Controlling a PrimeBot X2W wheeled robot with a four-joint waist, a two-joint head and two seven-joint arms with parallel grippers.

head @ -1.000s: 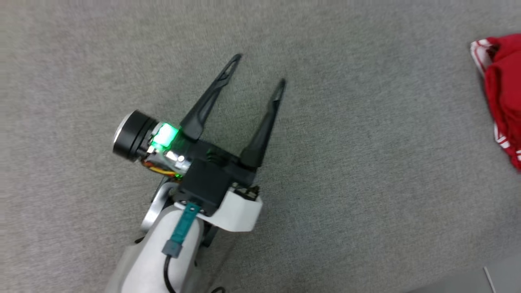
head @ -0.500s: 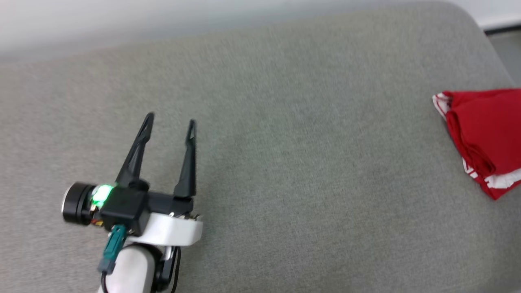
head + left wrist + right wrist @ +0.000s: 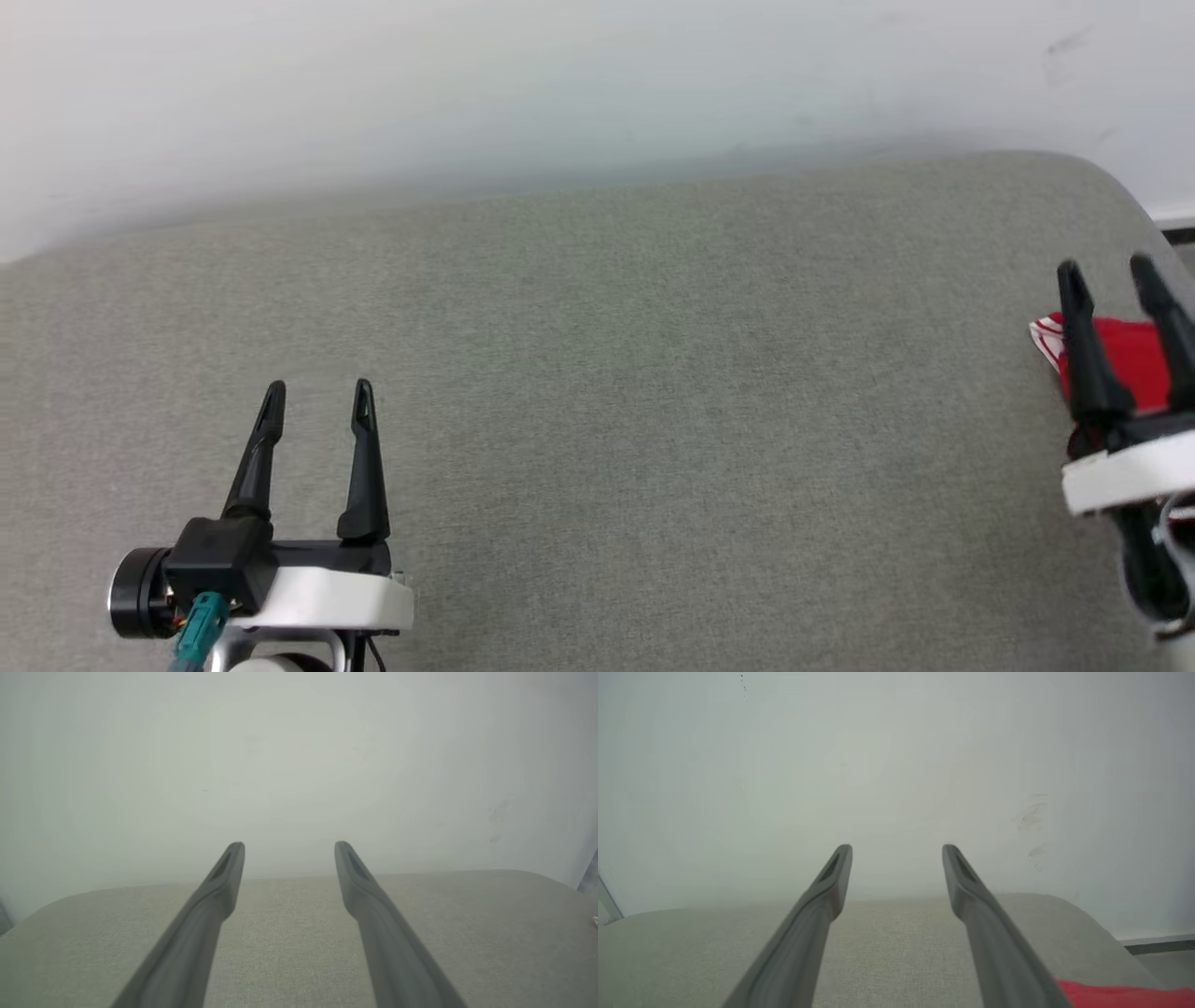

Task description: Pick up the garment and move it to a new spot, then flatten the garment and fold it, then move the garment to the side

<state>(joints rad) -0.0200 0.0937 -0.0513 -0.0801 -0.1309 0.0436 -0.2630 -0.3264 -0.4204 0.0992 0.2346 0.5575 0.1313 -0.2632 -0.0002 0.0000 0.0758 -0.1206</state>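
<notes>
Red garment (image 3: 1132,362) beneath right hand (image 3: 1104,268), left hand (image 3: 318,386) well apart, both empty

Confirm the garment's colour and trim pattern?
Red garment, with red-and-white striped trim at its edge. Head view shows it best.

no readable txt, labels or nos., garment (image 3: 1130,364) plain red where seen
</notes>
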